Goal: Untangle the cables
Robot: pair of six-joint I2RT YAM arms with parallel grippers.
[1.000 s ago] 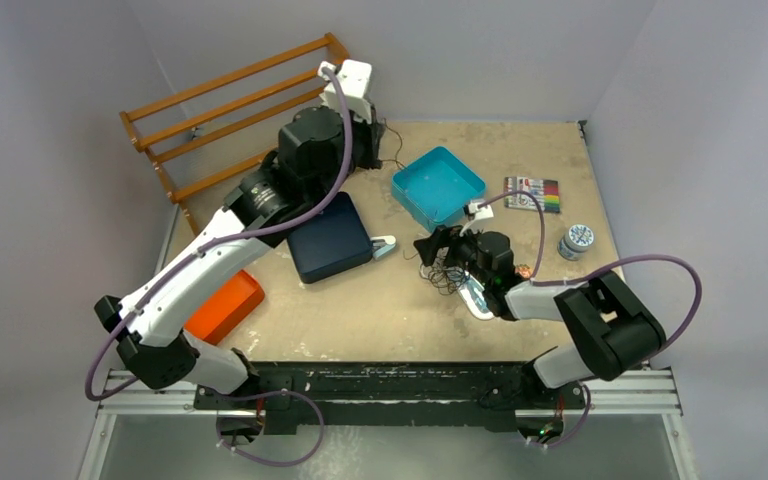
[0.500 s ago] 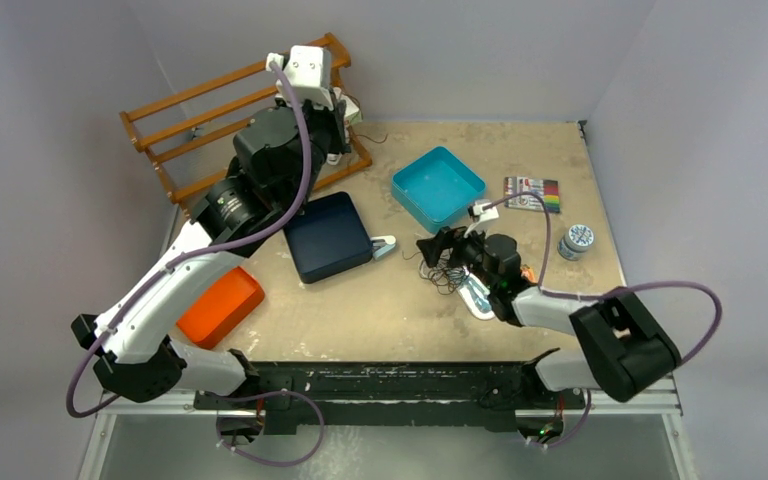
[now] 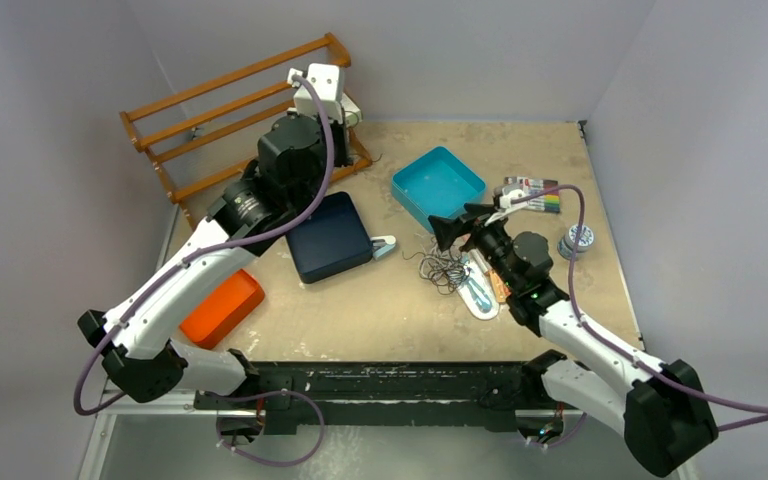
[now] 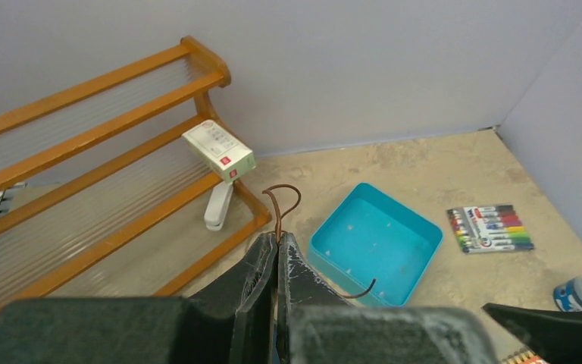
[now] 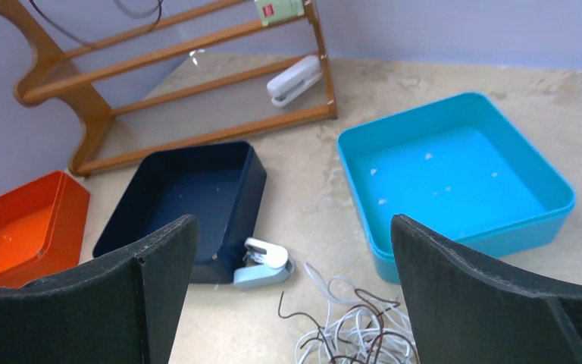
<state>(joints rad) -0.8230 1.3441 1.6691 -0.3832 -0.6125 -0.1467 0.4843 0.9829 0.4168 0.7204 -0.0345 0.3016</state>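
The tangle of thin cables (image 3: 447, 268) lies on the table in front of the teal tray. In the right wrist view it shows as white and dark loops (image 5: 356, 330). My right gripper (image 3: 457, 224) is open and empty, raised above the tangle's far side, its jaws wide apart (image 5: 294, 221). My left gripper (image 3: 348, 128) is at the back by the wooden rack. Its jaws (image 4: 278, 239) are shut on a dark brown cable (image 4: 276, 201), which curls up above the fingertips, with a loose end hanging to the right.
A teal tray (image 3: 440, 185), a navy tray (image 3: 328, 238) and an orange tray (image 3: 222, 306) sit on the table. A wooden rack (image 3: 210, 110) holds a white stapler (image 4: 217, 206) and a small box (image 4: 218, 148). A small stapler (image 3: 382, 246), a marker pack (image 3: 532, 193) and a round jar (image 3: 575, 241) lie nearby.
My left gripper swung left toward the rack, then back a little right, holding the brown cable. My right gripper rose off the tangle and shifted right; its arm stretched out.
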